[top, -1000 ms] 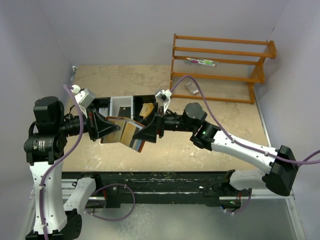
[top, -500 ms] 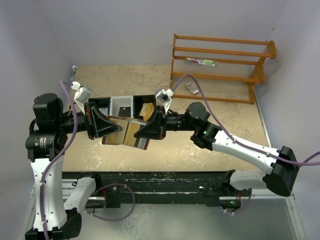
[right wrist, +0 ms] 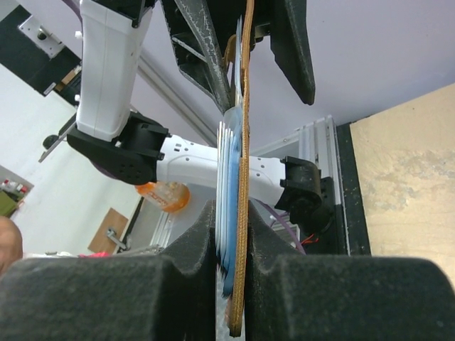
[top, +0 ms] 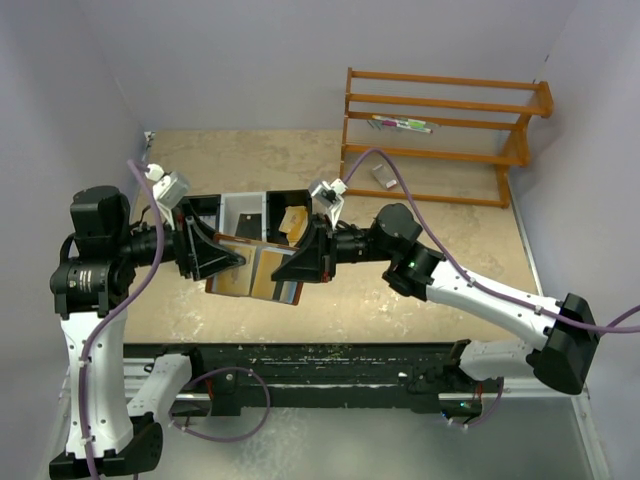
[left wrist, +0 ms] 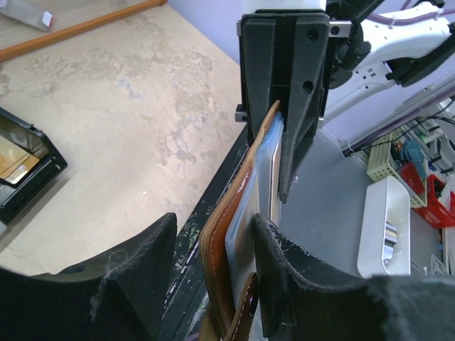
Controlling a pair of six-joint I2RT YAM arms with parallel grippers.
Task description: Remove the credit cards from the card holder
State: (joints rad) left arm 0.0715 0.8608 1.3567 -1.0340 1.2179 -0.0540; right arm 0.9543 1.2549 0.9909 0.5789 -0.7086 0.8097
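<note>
Since a second earlier, the right gripper had closed onto the brown leather fold-over card holder, clamping it together with the light blue plastic credit cards, while the left gripper had parted, its fingers loose on either side. One holder hung above the mottled beige table, between lilac walls; the edge-on cards could not be counted.

Soft, even overhead light leaves only faint shadows on the table. Wrist views blur at the near fingers; the bright wall behind the card holder looks washed out.
</note>
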